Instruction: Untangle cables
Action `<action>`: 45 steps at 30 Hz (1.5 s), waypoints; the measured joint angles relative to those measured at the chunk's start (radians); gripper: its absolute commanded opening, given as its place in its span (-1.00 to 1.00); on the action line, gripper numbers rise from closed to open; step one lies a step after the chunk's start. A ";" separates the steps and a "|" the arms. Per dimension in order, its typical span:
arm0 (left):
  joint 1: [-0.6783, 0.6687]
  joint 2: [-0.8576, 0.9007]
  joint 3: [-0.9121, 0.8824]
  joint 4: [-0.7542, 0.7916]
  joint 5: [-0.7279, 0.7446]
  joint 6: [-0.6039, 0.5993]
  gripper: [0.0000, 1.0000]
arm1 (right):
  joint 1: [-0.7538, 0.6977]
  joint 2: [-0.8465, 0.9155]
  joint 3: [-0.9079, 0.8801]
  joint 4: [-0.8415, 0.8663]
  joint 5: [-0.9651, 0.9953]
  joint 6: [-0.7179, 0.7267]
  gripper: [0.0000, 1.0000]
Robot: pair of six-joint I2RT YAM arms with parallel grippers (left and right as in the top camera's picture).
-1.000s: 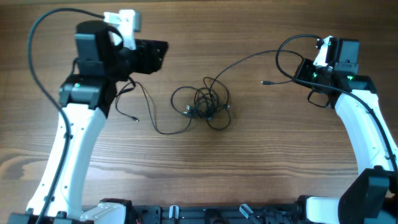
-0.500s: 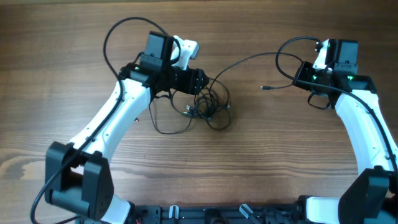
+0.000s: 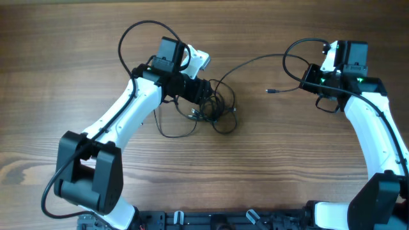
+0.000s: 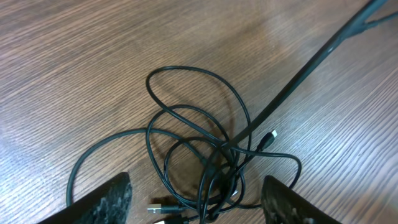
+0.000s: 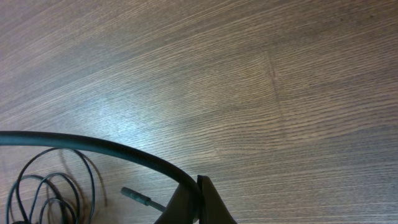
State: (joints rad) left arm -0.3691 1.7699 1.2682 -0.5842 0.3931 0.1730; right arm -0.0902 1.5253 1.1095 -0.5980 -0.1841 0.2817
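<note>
The cables (image 3: 214,108) lie as a tangled bunch of thin black wires at the table's middle. In the left wrist view the tangle (image 4: 205,149) has a USB plug (image 4: 165,208) at its near edge. My left gripper (image 3: 203,89) is open just above the tangle's left side, and the wires lie below its fingers (image 4: 196,208). My right gripper (image 3: 311,80) at the far right is shut on one cable that leads out of the tangle. In the right wrist view that cable arcs into the shut jaws (image 5: 200,205). A small plug end (image 3: 270,91) lies just left of them (image 5: 134,195).
A loose loop of wire (image 3: 169,131) trails left and toward me from the tangle, under my left arm. Thicker black arm cables arch above both wrists (image 3: 137,32). The wooden table (image 3: 268,166) carries nothing else.
My left arm has swung from the far left to the tangle and lowered over it, gripper open. My right arm has stayed put; the plug end has shifted slightly left.
</note>
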 measured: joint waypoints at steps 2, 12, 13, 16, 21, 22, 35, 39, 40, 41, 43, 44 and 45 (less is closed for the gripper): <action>-0.008 0.013 0.000 0.000 -0.003 0.016 0.24 | 0.000 0.000 0.000 0.000 -0.003 0.000 -0.92; -0.017 0.120 0.000 0.001 -0.003 0.063 0.01 | 0.000 0.000 0.000 0.000 -0.007 0.000 -0.91; -0.017 0.122 0.000 0.001 0.000 0.069 0.01 | 0.000 0.000 0.000 0.000 -0.007 0.000 -0.91; -0.017 0.122 0.000 0.006 0.009 0.081 -0.02 | 0.000 0.000 0.000 0.000 -0.007 0.000 -0.91; -0.017 0.124 0.000 0.008 0.021 0.093 -0.17 | 0.000 0.000 0.000 0.000 -0.007 0.000 -0.91; -0.017 0.127 0.000 0.008 0.024 0.094 -0.23 | 0.000 0.000 0.000 0.000 -0.007 0.000 -0.91; -0.017 0.143 0.000 0.031 0.046 0.102 -0.73 | 0.000 0.000 0.000 0.000 -0.007 0.000 -0.91; -0.017 0.144 0.000 0.031 0.069 0.104 -0.92 | 0.000 0.000 0.000 0.000 -0.007 0.000 -0.91; -0.017 0.144 0.000 0.031 0.073 0.105 -0.91 | 0.000 0.000 0.000 0.000 -0.007 0.000 -0.91; -0.017 0.144 0.000 0.031 0.074 0.106 -0.92 | 0.000 0.000 0.000 0.000 -0.007 0.000 -0.91; -0.017 0.144 0.000 0.031 0.077 0.106 -0.92 | 0.000 0.000 0.000 0.000 -0.007 0.000 -0.91; -0.017 0.144 0.000 0.031 0.077 0.106 -0.92 | 0.000 0.000 0.000 0.000 -0.007 0.000 -0.91; -0.017 0.144 0.000 0.031 0.077 0.106 -0.92 | 0.000 0.000 0.000 0.000 -0.007 0.000 -0.91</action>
State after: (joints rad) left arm -0.3862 1.9137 1.2682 -0.5529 0.4702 0.2790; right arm -0.0902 1.5253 1.1095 -0.5980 -0.1913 0.2817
